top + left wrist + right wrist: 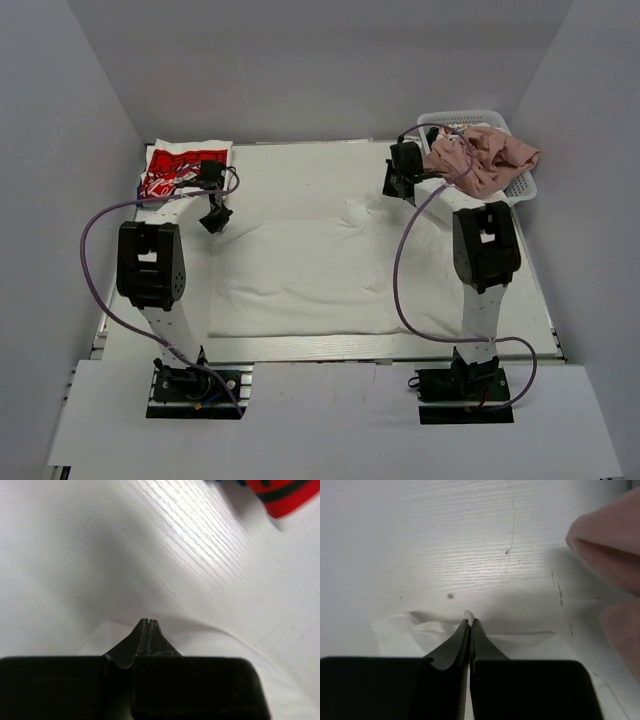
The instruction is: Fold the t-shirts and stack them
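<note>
A large white t-shirt lies spread over the middle of the table. My left gripper sits at its left edge. In the left wrist view that gripper is shut, and the white cloth rises to its tips. My right gripper is at the shirt's back right corner. In the right wrist view it is shut, with a nub of the white t-shirt poking out between the tips. A white t-shirt with red print lies folded at the back left. A dusty-pink t-shirt is heaped in the basket.
The white lattice basket stands at the back right, close to my right arm. Grey walls close in the table on the left, back and right. Purple cables loop off both arms. The red print and pink cloth show at the wrist views' edges.
</note>
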